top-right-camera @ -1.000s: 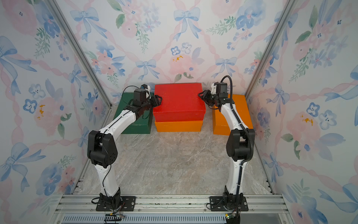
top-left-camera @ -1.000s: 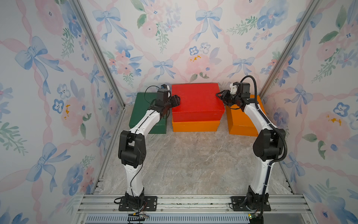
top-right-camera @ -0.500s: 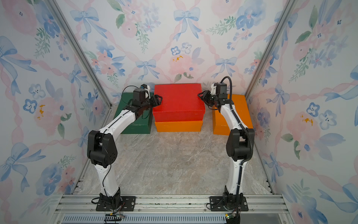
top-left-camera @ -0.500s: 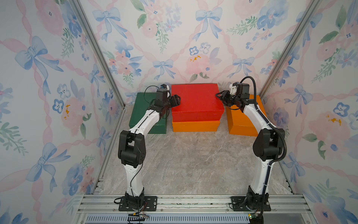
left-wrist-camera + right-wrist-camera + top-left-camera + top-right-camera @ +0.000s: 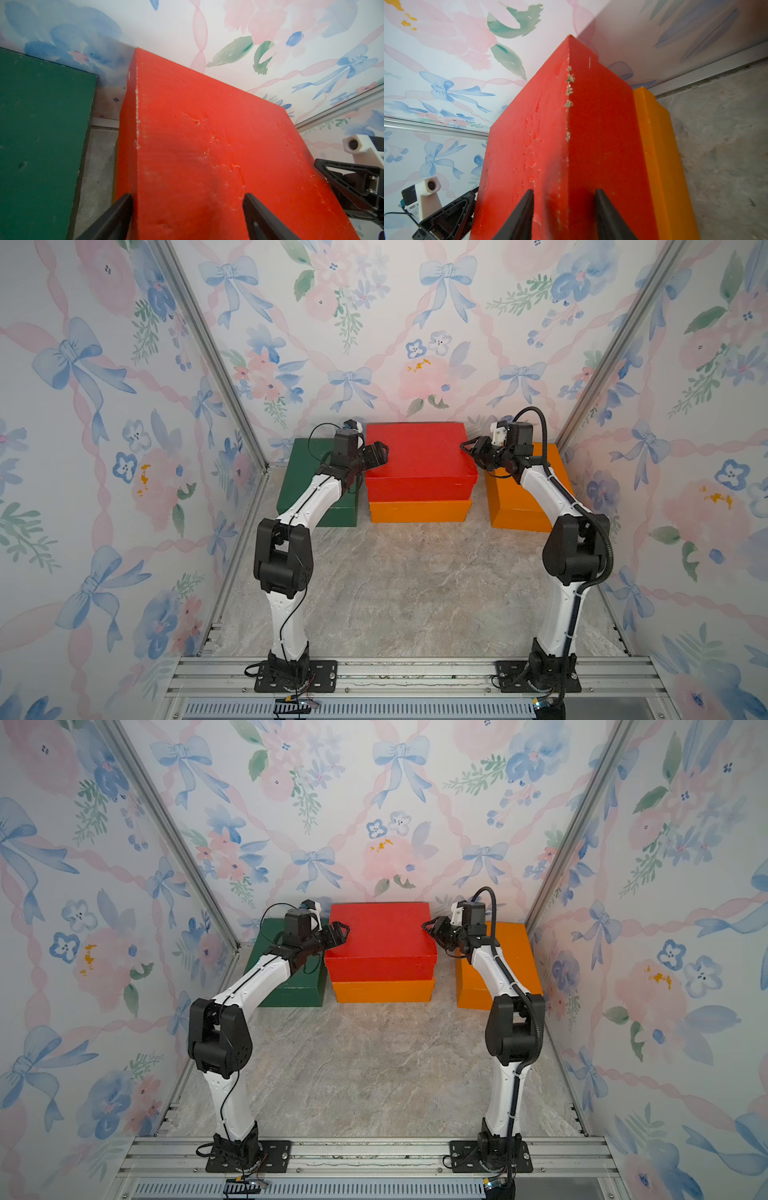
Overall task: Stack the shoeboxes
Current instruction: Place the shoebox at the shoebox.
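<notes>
scene: four painted boxes stand in a row on a grey stone-look counter [image 5: 415, 593], closed in by wallpaper [image 5: 374, 323] of pink flowers and blue bows. Two white and black robot arms reach to the red box [image 5: 419, 460] [image 5: 382, 936], one from each side.
green box [image 5: 303, 472] [image 5: 41, 124]: dark green, lid on, flat on the counter just left of the red box. A narrow strip of counter shows between them. Its top sits lower than the red box's top.
left claw [image 5: 380, 452] [image 5: 343, 930] [image 5: 188, 195]: at the left edge of the red box's lid, released. In the left wrist view its black fingers [image 5: 116, 218] stand wide apart, one beside the box's left wall, one over the lid. Whether either touches, I cannot tell.
red box: middle of the row, lid on, resting level on top of an orange box. The paint is chipped along its top edges.
lower orange box [image 5: 419, 510] [image 5: 382, 990] [image 5: 658, 145]: directly under the red box, flat on the counter, with only its front and right side showing.
right claw [image 5: 467, 448] [image 5: 428, 925] [image 5: 564, 190]: at the right edge of the red box's lid, clenched on it. In the right wrist view its fingers [image 5: 519, 214] straddle that edge, one on the lid, one on the right wall.
side orange box [image 5: 515, 518] [image 5: 469, 994]: flat on the counter just right of the red box, a gap between them. It sits lower than the red box's top and is partly hidden by the right arm.
</notes>
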`<action>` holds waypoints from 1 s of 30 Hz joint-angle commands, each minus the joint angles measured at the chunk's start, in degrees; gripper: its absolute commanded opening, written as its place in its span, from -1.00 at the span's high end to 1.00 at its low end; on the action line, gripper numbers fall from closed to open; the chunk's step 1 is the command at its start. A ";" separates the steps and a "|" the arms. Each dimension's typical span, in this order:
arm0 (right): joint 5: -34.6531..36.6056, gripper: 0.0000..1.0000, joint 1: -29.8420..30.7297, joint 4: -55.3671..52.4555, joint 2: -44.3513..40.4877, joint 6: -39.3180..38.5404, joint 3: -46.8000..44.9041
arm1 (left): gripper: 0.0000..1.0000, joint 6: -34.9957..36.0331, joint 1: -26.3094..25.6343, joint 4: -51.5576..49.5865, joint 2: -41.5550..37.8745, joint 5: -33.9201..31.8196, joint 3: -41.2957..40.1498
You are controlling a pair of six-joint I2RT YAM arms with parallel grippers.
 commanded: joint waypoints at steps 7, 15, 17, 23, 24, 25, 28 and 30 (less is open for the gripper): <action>-7.44 0.01 1.18 0.26 -1.15 1.95 -1.08 | -0.84 -0.87 -1.42 3.33 2.34 7.89 2.43; -7.25 -0.03 0.28 0.54 -0.98 2.14 -1.04 | -0.86 -0.98 -1.41 3.29 2.89 8.17 3.07; -7.25 -0.04 0.28 0.63 -0.76 2.22 -0.98 | -0.86 -1.02 -1.41 3.20 2.99 8.26 3.11; -7.51 -0.09 0.14 0.46 -0.10 2.22 -0.29 | -0.89 -0.85 -1.43 3.23 2.44 7.83 2.11; -7.52 -0.11 0.19 0.32 -0.10 2.18 -0.27 | -0.90 -0.73 -1.38 3.17 2.35 7.67 1.94; -7.51 -0.13 0.19 0.23 -0.09 2.04 -0.22 | -0.92 -0.70 -1.29 3.17 2.23 7.55 1.71; -7.17 -0.22 0.06 0.18 -0.44 1.54 -0.62 | -0.96 -0.79 -1.15 3.21 2.29 7.54 1.49; -6.73 -0.32 -0.15 0.34 -0.67 1.60 -0.98 | -0.96 -0.80 -0.99 3.24 2.42 7.39 1.32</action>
